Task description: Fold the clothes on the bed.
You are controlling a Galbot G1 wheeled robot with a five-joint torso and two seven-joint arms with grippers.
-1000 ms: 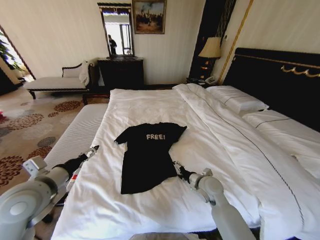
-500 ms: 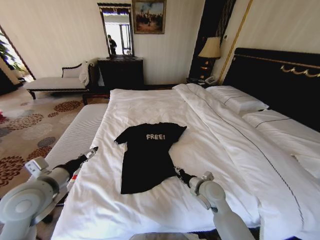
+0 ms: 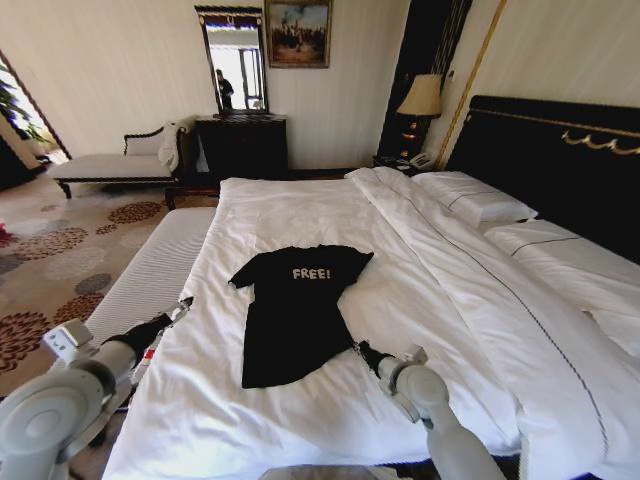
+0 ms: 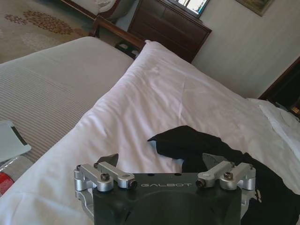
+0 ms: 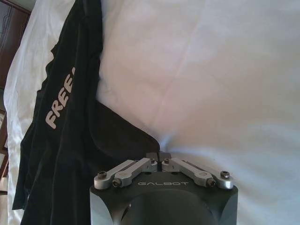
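Note:
The clothes are one black T-shirt [image 3: 295, 310] with white "FREE!" lettering, lying flat on the white duvet of the bed [image 3: 300, 205]. My right gripper [image 3: 357, 347] rests on the duvet by the shirt's lower right edge. In the right wrist view the right gripper [image 5: 159, 155] is shut, its tips pinching a corner of the T-shirt [image 5: 70, 136]. My left gripper [image 3: 183, 303] hovers at the bed's left edge, apart from the shirt. Seen from the left wrist, that left gripper [image 4: 161, 161] is open, with a sleeve of the T-shirt [image 4: 187, 143] beyond it.
A white-cushioned bench [image 3: 150, 270] runs along the bed's left side. Pillows [image 3: 475, 200] and a dark headboard [image 3: 560, 160] lie to the right. A dark dresser [image 3: 240, 145], a chaise [image 3: 115, 165] and a lamp [image 3: 422, 97] stand at the far wall.
My right gripper has drawn back a little toward me along the shirt's right edge. The left arm has sunk slightly. The shirt lies as before.

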